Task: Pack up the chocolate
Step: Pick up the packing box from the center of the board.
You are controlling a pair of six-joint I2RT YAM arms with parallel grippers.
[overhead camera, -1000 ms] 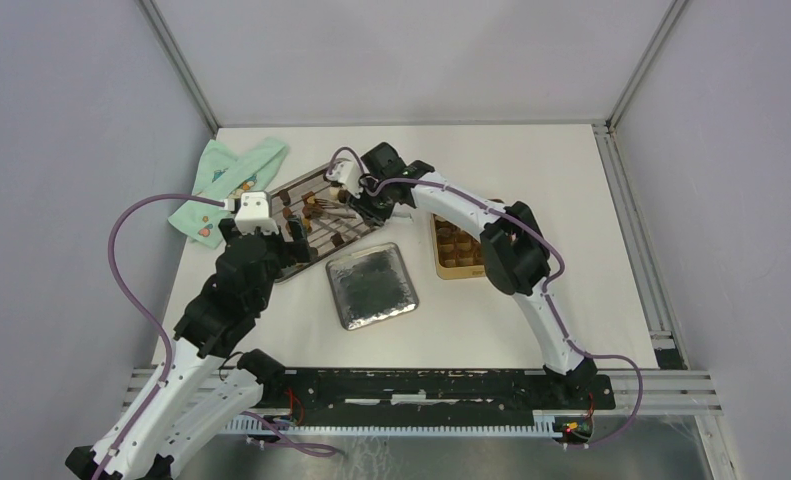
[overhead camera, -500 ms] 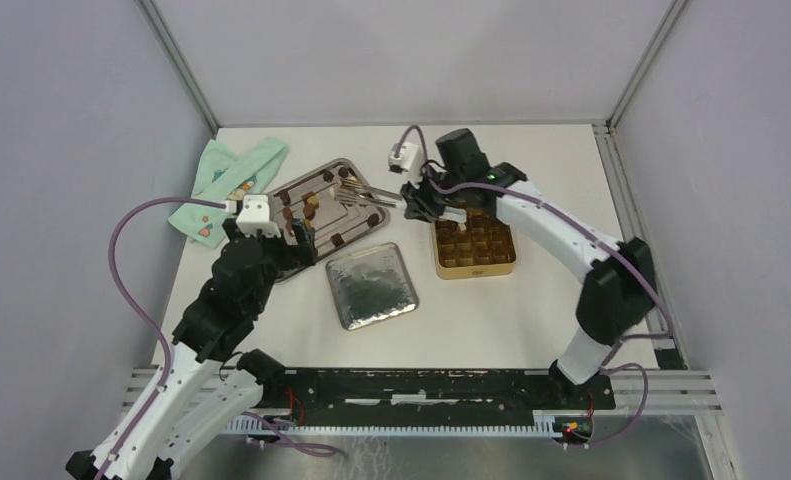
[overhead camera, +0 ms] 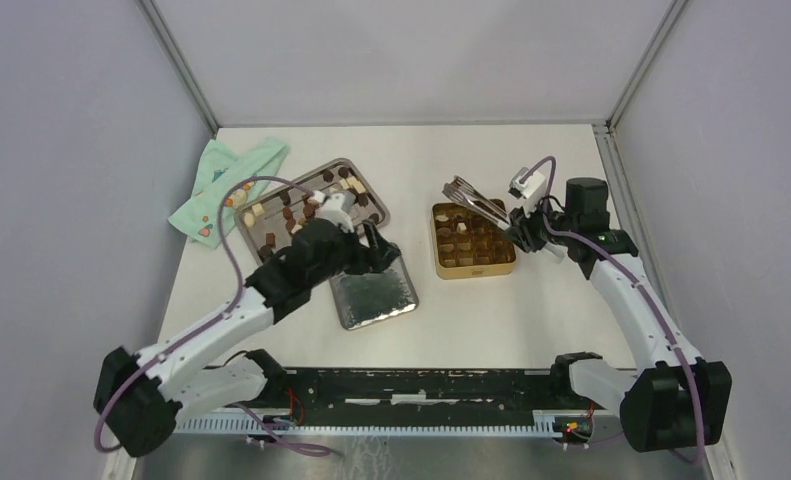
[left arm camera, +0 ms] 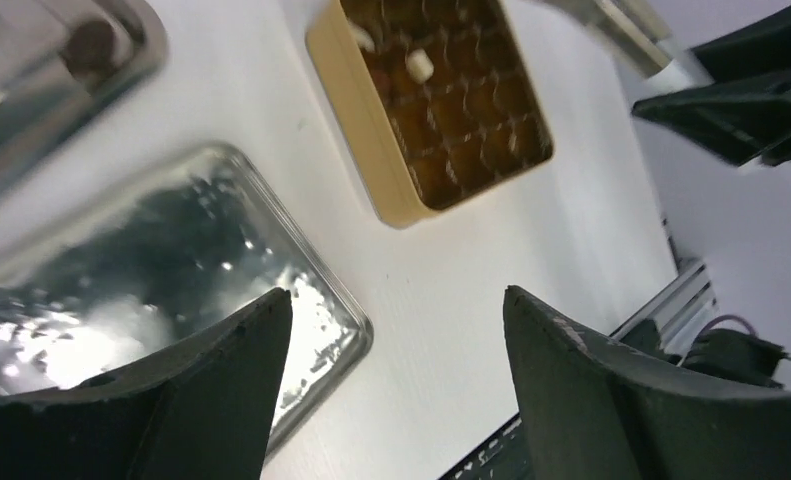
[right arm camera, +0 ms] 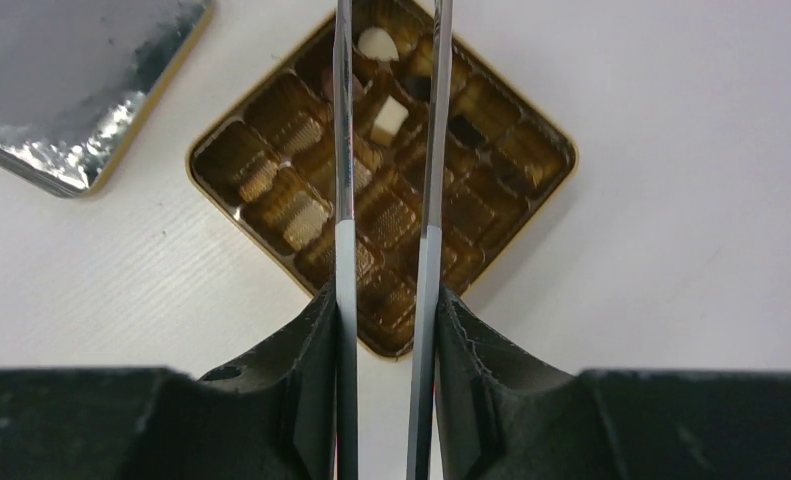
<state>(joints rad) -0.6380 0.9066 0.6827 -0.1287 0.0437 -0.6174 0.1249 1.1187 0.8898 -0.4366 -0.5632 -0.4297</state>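
Filling under way: right gripper [right arm camera: 386, 300], clamped on slim steel tongs [right arm camera: 343, 150], hangs over the gold square compartmented tin [overhead camera: 474, 271]. Few chocolate cubes [right arm camera: 389, 115] lie inside; most sit on the steel tray [overhead camera: 368, 185] left of it. Left gripper [left arm camera: 393, 300] gapes empty. Next needs a vacant cell targeted

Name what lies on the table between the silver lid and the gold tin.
Nothing. A bare strip of white table separates the silver lid from the gold tin. The left wrist view shows it best, and the top view agrees.
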